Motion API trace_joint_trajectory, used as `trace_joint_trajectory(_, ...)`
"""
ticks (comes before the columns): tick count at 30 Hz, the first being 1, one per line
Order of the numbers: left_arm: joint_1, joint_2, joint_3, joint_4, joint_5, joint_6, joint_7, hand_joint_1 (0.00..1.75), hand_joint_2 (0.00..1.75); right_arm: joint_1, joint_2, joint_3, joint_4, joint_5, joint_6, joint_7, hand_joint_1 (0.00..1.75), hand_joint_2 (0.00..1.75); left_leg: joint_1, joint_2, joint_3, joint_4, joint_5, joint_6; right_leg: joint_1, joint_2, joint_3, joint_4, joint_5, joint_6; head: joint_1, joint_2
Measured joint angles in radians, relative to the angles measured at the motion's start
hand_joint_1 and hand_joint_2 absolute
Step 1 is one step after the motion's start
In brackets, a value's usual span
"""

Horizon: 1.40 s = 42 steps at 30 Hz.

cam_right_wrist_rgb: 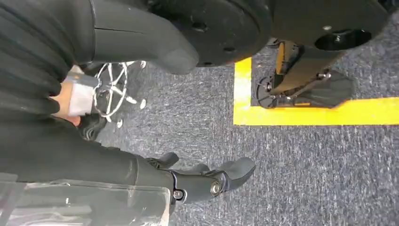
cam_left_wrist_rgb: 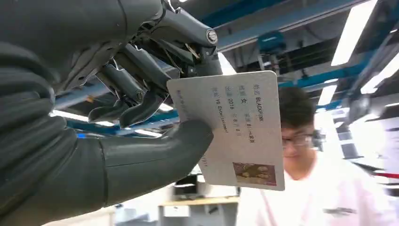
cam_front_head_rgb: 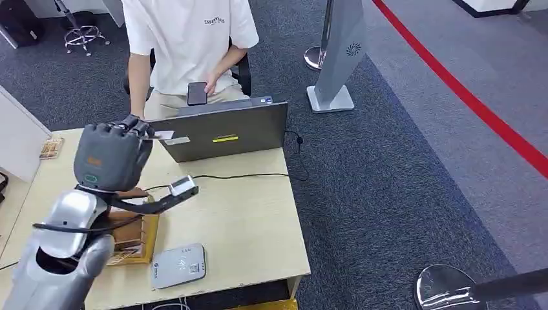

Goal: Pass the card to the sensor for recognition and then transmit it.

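Left hand pinches card by one edge between thumb and fingers, raised at table's 11 o'clock toward person. Thin grip: you risk slip or drop during handover. Right hand hangs, probably empty, fingers loosely apart.

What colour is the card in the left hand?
Pale grey-white with dark print and a small photo; the card, held by the left hand, shows best in the left wrist view.
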Motion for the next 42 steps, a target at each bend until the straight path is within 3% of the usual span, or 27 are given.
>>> trace_joint_trajectory(6,0.061,-0.007,-0.067,-0.094,0.021,-0.010,-0.001,1.75,1.75,0.000,0.005,-0.011,0.000,-0.002,0.000,0.005,0.00,1.75,0.000,0.000,0.000,0.000,0.000,0.000,0.000,0.000,0.000,0.000,0.000,0.000,0.000,0.000)
trace_joint_trajectory(16,0.092,-0.008,-0.092,-0.143,0.029,-0.014,-0.004,1.75,1.75,0.000,0.007,-0.014,0.000,-0.015,0.000,0.006,0.00,1.75,0.000,0.000,0.000,0.000,0.000,0.000,0.000,0.000,0.000,0.000,0.000,0.000,0.000,0.000)
trace_joint_trajectory(23,0.215,-0.008,-0.103,-0.183,-0.124,0.021,0.109,1.75,1.75,0.000,0.012,-0.022,-0.001,-0.035,-0.016,0.018,0.00,1.75,0.000,0.000,0.000,0.000,0.000,0.000,0.000,0.000,0.000,0.000,-0.001,0.001,0.000,0.000)
trace_joint_trajectory(34,0.480,-0.013,-0.069,-0.131,-0.115,0.095,0.131,1.75,1.75,0.010,0.026,-0.032,-0.018,-0.037,-0.011,0.032,0.00,1.75,0.000,-0.001,-0.001,0.000,-0.001,0.000,0.000,-0.001,0.000,0.000,-0.002,0.001,0.001,0.000)
trace_joint_trajectory(42,0.557,-0.014,-0.050,-0.077,-0.089,0.109,0.140,1.75,1.75,0.013,0.034,-0.032,-0.041,-0.034,0.002,0.025,0.00,1.75,0.000,-0.001,-0.001,0.000,-0.001,0.000,0.000,-0.001,0.000,0.000,-0.002,0.002,0.000,0.000)
